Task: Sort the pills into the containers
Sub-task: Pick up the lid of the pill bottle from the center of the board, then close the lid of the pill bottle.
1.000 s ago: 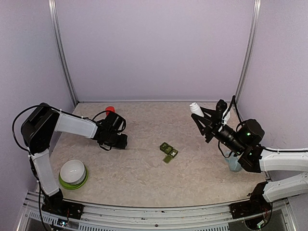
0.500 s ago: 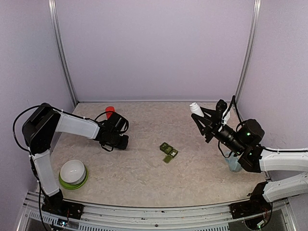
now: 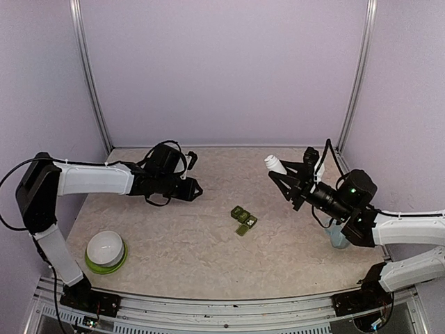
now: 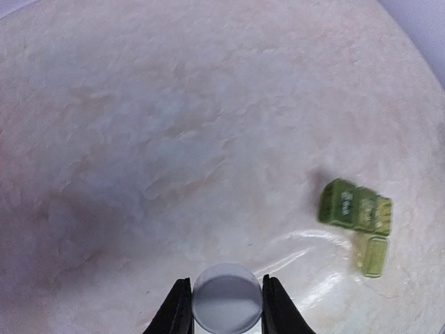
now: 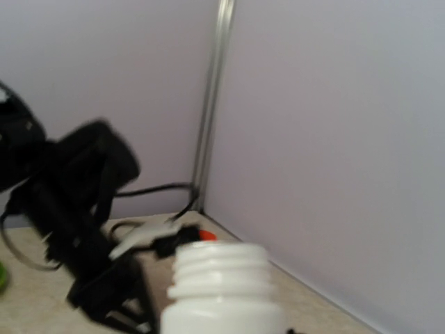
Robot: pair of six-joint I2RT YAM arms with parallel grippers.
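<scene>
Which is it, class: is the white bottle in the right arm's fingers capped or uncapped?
Uncapped. The white bottle shows bare screw threads around its neck, with no cap on top.

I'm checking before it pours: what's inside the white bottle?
The white bottle, held by the right gripper, shows only its uncapped threaded neck; the opaque wall hides any contents.

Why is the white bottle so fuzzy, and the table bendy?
Right wrist view: the white bottle sits close to the lens, likely out of focus. Left wrist view: a wide lens curves the table; the round pale thing between the jaws looks sharper, the containers blurred by motion. Top view: even, soft light.
</scene>
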